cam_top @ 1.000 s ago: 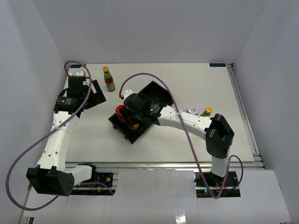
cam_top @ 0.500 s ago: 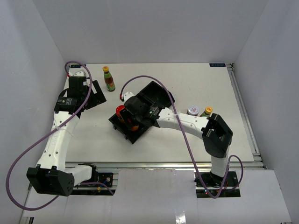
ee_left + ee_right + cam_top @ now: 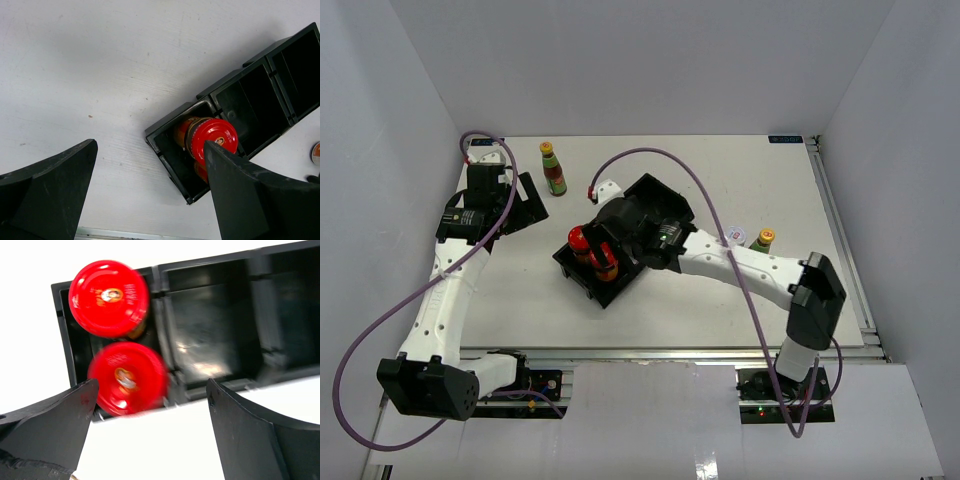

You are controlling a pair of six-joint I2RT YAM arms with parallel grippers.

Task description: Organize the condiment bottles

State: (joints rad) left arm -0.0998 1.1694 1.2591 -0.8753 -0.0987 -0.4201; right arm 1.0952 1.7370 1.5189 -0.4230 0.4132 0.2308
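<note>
Jars first: two squat red-lidded brown jars sit side by side in the end compartment of the black plastic compartmented tray. They are directly below my right claw, whose fingers are spread apart and hold nothing. The nearer lid is blurred there. My left claw is spread too and empty, off to the tray's side over the white desk. Its camera shows one jar's brown side; the other jar is mostly hidden. Only the top view shows a slim yellow-capped green-labelled bottle at far left. It also shows a second yellow-capped bottle just beside a squat white-lidded jar, right of the tray.
</note>
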